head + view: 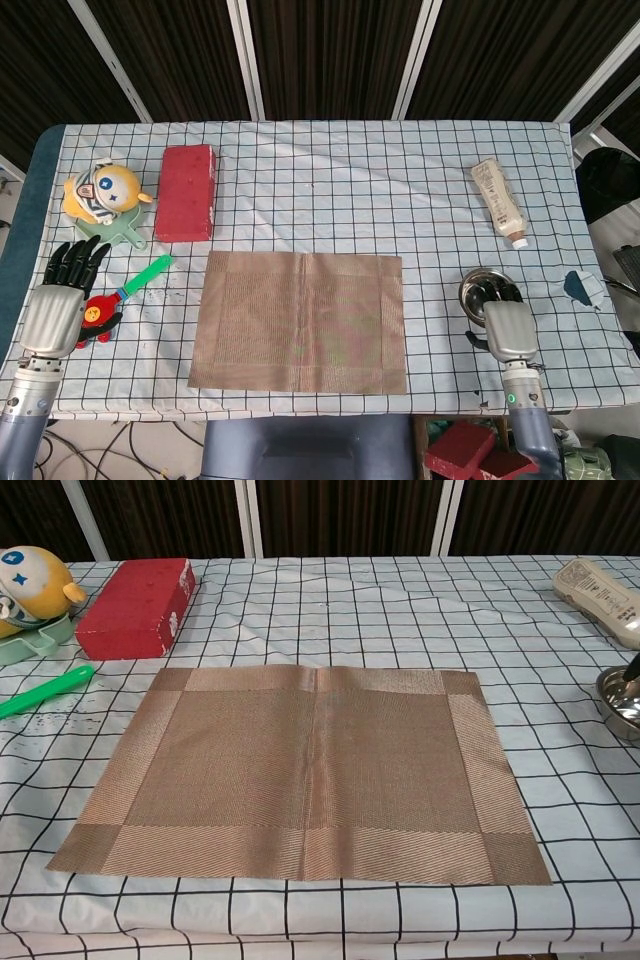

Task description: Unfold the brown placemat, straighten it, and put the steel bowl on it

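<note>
The placemat (pixel 298 322) lies flat; the right robot hand (pixel 507 326) covers the bowl (pixel 478 293), grip unclear, and must lift next.

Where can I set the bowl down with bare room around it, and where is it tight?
The brown placemat lies flat with nothing on it, the widest free patch. Bare cloth also runs behind it, between the red box and the bottle. The left side is crowded: duck toy, clapper toy, left hand. The right hand sits over the steel bowl.
</note>
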Controlling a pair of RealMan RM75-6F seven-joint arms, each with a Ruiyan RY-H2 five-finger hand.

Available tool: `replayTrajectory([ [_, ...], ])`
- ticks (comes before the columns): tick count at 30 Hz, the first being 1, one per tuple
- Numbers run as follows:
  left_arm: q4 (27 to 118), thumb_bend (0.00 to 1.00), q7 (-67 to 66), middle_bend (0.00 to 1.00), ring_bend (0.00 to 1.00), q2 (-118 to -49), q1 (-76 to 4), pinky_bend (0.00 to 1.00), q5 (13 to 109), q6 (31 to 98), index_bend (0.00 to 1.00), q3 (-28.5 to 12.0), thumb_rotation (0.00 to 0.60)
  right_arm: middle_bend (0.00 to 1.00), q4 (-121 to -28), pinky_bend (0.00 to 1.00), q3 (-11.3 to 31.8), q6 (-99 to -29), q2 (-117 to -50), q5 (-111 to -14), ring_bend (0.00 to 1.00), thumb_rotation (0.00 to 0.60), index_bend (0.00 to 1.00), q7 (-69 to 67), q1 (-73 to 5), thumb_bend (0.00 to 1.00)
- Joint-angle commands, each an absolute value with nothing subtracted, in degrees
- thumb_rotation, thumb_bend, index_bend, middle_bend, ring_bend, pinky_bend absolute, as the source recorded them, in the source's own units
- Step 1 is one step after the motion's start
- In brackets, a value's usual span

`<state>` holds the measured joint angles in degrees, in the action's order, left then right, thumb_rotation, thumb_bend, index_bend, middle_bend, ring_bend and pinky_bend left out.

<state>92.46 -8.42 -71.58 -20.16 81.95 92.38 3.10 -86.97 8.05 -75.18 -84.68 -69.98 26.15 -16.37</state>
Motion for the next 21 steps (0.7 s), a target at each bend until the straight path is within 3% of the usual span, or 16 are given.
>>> replayTrajectory([
  [1,92.4,0.07,-8.3,0.01,0.00,-71.6,-19.8,0.00,82.2,91.9,0.03,2.5,0.600,0.21,-85.7,0.16,8.3,-74.4,-85.7,-68.3,0.10,0.600,0.32,27.6,-16.7,0.12],
  [10,92.4,0.07,-8.5,0.01,0.00,-71.7,-18.7,0.00,82.9,90.0,0.03,0.7,0.600,0.24,-81.9,0.16,8.9,-73.3,-87.5,-65.3,0.10,0.600,0.38,30.0,-17.4,0.14],
  [21,92.3,0.07,-8.3,0.01,0.00,-71.8,-17.6,0.00,83.8,88.3,0.03,-0.9,0.600,0.34,-78.4,0.16,8.8,-71.5,-89.4,-63.8,0.11,0.600,0.52,30.3,-18.2,0.44],
])
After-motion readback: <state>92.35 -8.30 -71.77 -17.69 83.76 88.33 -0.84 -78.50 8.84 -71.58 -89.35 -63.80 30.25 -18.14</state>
